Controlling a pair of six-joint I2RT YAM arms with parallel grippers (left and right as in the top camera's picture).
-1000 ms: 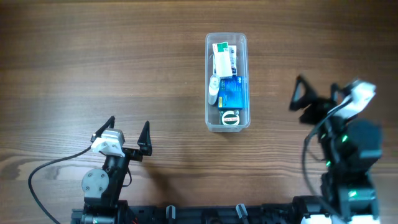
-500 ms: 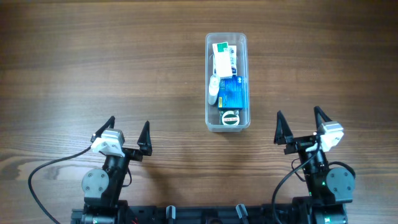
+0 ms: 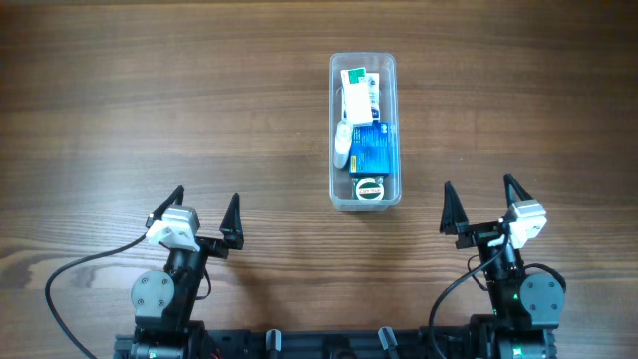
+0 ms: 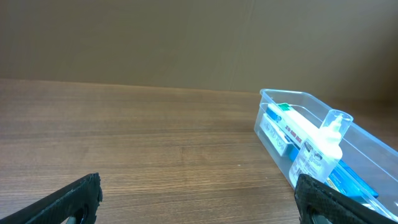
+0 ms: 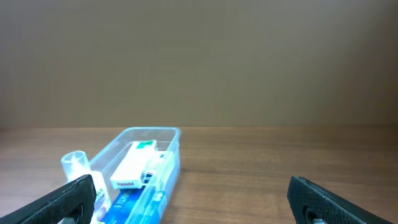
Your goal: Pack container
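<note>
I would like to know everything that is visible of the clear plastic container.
The container is a clear plastic tub, long and narrow, with rounded corners and no lid. It stands upright on the wooden table. Inside are a white-green box, a blue box, a small spray bottle and a round green tin.

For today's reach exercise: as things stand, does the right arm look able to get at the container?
Probably yes: only bare table lies between the right tool and the container, nothing blocks it, and the tool is open and empty.
</note>
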